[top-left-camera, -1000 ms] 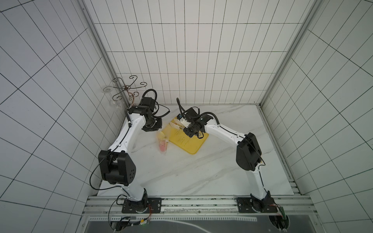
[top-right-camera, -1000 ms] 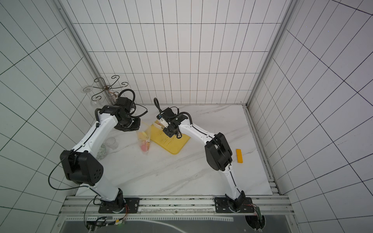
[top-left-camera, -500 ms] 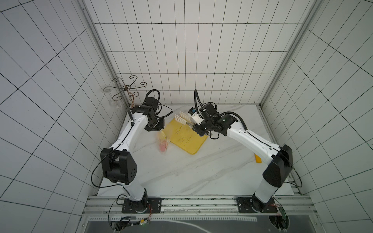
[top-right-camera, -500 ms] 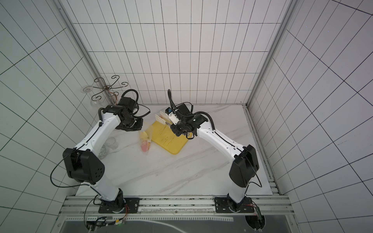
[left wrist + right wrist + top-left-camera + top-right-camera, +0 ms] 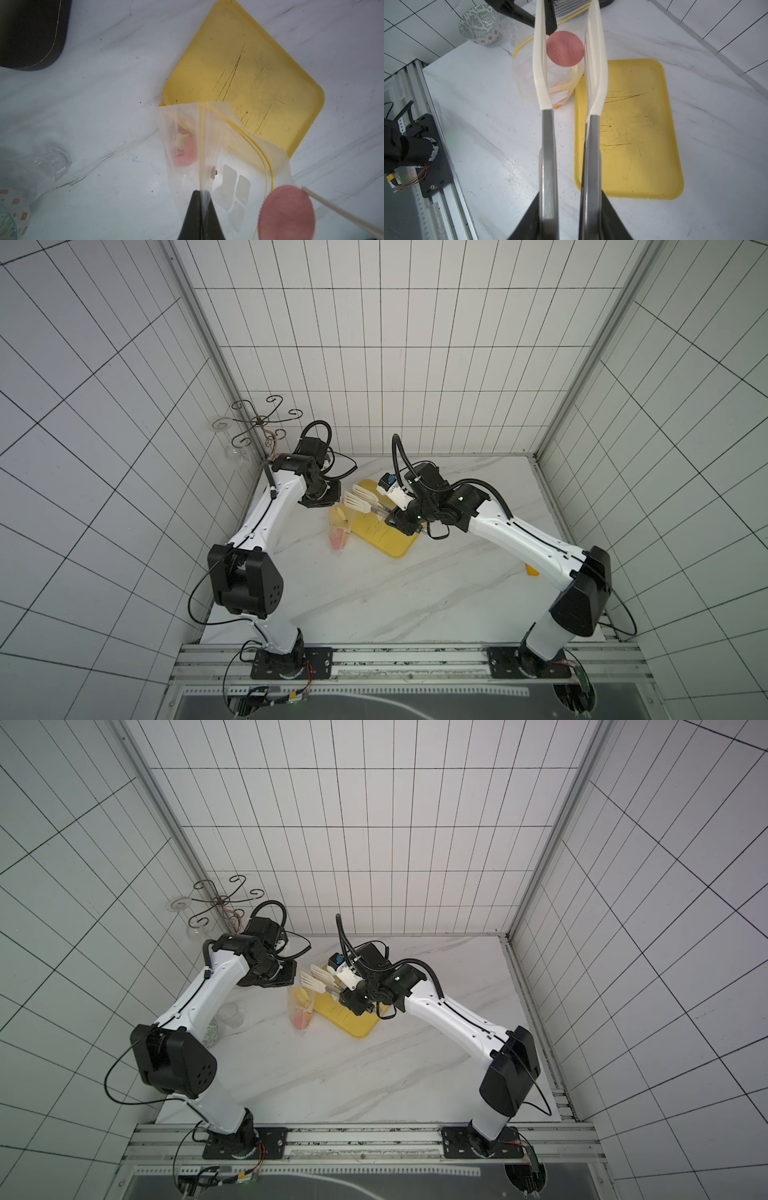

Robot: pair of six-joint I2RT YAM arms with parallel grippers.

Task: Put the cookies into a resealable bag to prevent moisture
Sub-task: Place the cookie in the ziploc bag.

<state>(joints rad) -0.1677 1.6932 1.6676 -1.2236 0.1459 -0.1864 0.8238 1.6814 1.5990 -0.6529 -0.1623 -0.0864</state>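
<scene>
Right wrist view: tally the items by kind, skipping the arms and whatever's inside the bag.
yellow tray: 1
resealable bag: 1
tongs: 1
pink cookie, held in the tongs: 1
patterned cup: 1
clear glass: 1
black slatted object: 1
Total: 7

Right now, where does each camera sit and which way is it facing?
Top views: high above the rail side, looking down on the table; left arm and right arm both show.
Left wrist: on the left arm, looking down past the left gripper, shut on the bag, to the tray.
Right wrist: on the right arm, looking along the tongs in the right gripper.
Shared: both wrist views show the cookie, bag and tray.
</scene>
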